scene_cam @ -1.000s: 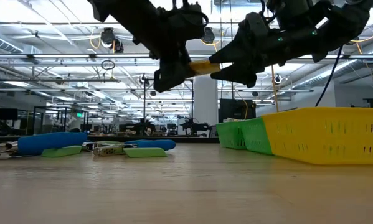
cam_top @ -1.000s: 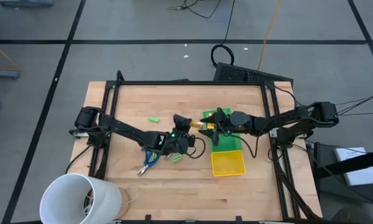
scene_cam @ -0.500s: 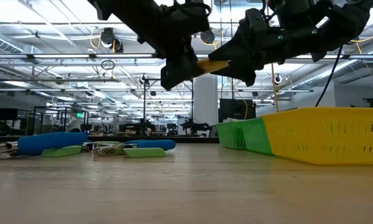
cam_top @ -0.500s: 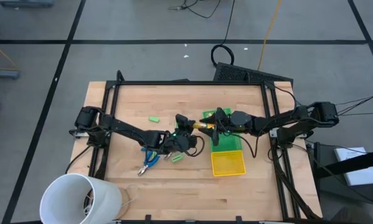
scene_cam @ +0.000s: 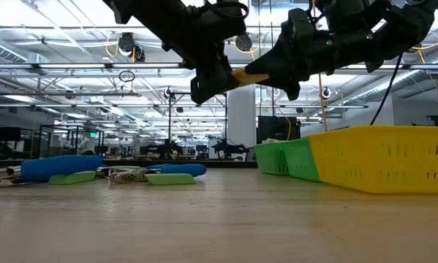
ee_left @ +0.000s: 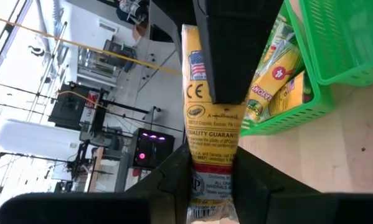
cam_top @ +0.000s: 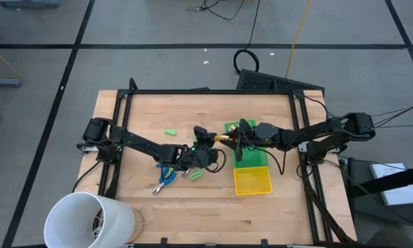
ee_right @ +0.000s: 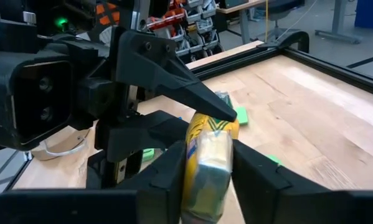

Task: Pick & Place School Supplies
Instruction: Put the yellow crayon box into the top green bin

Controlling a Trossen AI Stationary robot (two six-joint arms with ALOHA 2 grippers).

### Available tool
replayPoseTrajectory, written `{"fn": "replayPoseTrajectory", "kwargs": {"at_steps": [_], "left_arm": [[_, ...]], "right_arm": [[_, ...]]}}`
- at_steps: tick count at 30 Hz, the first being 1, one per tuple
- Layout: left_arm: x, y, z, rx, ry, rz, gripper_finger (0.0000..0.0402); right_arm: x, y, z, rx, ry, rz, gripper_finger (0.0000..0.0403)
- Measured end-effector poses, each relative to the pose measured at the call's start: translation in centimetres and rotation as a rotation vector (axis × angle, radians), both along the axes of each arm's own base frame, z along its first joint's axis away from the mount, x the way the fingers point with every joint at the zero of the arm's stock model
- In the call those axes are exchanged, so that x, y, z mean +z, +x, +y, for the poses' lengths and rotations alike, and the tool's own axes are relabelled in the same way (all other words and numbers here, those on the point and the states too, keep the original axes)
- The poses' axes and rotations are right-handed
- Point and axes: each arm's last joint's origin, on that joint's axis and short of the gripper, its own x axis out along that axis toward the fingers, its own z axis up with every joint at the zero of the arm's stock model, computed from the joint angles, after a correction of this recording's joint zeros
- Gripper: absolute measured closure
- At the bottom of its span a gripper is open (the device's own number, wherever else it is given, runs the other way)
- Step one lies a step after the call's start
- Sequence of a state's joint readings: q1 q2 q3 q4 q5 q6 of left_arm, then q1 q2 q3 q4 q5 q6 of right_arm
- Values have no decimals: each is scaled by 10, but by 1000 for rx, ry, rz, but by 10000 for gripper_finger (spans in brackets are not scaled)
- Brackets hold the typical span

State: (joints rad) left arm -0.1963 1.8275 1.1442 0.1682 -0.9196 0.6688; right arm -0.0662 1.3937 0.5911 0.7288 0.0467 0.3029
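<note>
Above the middle of the table, just beside the green bin (cam_top: 249,156), a yellow wrapped block (scene_cam: 240,75) hangs in the air with both grippers clamped on it: the left gripper (cam_top: 211,141) grips one end, the right gripper (cam_top: 236,140) pinches the other. It looks like a handover between the 2 arms. The next move calls for the left fingers (ee_left: 167,180) to let go, so the right arm can carry the block over a bin.

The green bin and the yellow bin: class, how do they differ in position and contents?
The green bin lies farther from the table's front edge, partly under the right gripper; the yellow bin lies nearer that edge, uncovered. The green bin holds yellow packs; the yellow bin looks empty. Both are slotted plastic, one in front of the other.
</note>
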Motion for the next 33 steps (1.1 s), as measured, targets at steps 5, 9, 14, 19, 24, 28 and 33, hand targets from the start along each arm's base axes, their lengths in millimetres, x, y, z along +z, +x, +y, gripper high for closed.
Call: {"fn": "replayPoseTrajectory", "kwargs": {"at_steps": [5, 9, 14, 19, 24, 28, 33], "left_arm": [[0, 0, -1, 2, -6, -7, 304], [0, 0, -1, 9, -24, -24, 296], [0, 0, -3, 16, -49, -51, 278], [0, -2, -12, -6, -43, -46, 260], [1, -5, -24, 7, -56, -84, 244], [0, -8, -30, 46, -85, -126, 234], [-2, -12, -31, 67, -278, -210, 223]], "right_arm": [[0, 0, 0, -3, 0, 1, 330], [0, 0, 0, -3, -5, 2, 339], [0, 0, -2, -6, -7, 3, 335], [-2, -1, -5, -7, 8, 21, 348], [-2, -4, -13, -72, -1, 43, 352], [1, -11, -18, -76, 7, 87, 352], [6, -24, -22, -107, 9, 157, 353]]}}
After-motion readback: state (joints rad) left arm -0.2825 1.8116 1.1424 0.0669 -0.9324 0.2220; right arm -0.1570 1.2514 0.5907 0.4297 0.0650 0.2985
